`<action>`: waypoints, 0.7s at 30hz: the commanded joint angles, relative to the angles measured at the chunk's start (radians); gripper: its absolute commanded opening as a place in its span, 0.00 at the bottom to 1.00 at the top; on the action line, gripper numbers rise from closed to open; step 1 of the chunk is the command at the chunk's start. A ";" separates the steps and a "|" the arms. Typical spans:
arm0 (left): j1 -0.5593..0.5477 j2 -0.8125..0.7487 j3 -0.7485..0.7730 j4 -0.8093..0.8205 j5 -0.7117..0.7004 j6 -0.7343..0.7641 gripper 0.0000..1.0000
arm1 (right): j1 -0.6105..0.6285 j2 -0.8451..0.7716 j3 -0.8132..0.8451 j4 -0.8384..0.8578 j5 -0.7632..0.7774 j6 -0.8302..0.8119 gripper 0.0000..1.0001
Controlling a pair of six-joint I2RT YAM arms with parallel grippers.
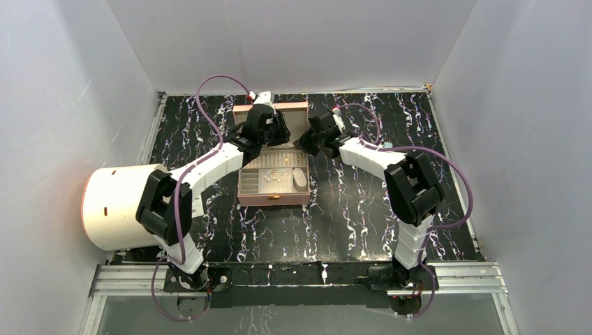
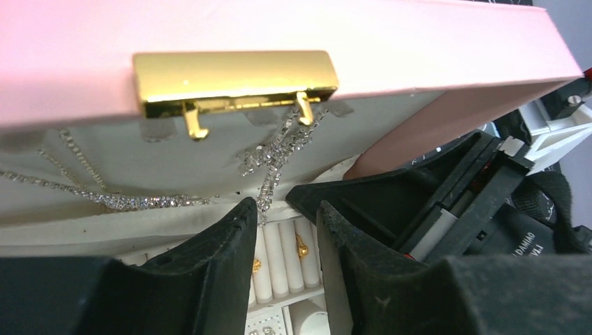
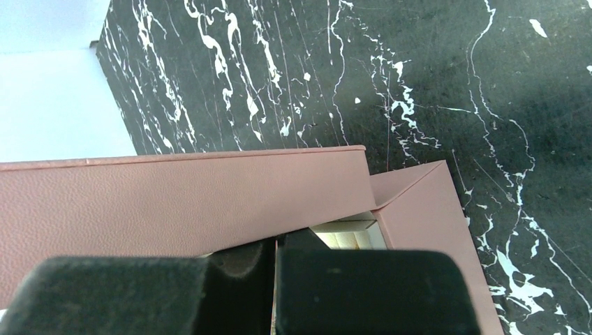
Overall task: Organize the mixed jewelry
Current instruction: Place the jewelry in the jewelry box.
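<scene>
The pink box (image 1: 274, 199) stands open mid-table with its lid (image 1: 293, 107) raised at the back. Small gold pieces of jewelry (image 1: 276, 174) lie in its white tray. My left gripper (image 1: 274, 132) reaches in under the lid. Its fingers stand apart around the tail of a silvery chain (image 2: 276, 157) that hangs from the lid's lining below the gold clasp (image 2: 234, 80); the left gripper (image 2: 286, 204) is open. Gold rings (image 2: 301, 246) sit in the ring rolls beneath. My right gripper (image 1: 311, 139) is shut, its tips reaching in past the lid's right edge (image 3: 209, 202).
A large white cylinder with a pink rim (image 1: 115, 206) lies at the left beside my left arm. Grey walls close in the black marbled table (image 1: 349, 223) on three sides. The right arm's black body (image 2: 489, 209) sits close to the right of my left fingers.
</scene>
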 commanded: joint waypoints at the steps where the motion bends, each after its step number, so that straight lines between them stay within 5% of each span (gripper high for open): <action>1: -0.003 0.006 0.001 0.051 -0.014 0.043 0.32 | -0.022 -0.041 -0.041 0.002 -0.033 -0.120 0.00; 16: -0.004 0.063 0.012 0.049 -0.039 0.070 0.19 | -0.021 -0.034 -0.084 0.115 -0.090 -0.206 0.00; 21: -0.004 0.073 0.028 0.049 -0.052 0.077 0.07 | -0.022 -0.029 -0.086 0.118 -0.093 -0.212 0.00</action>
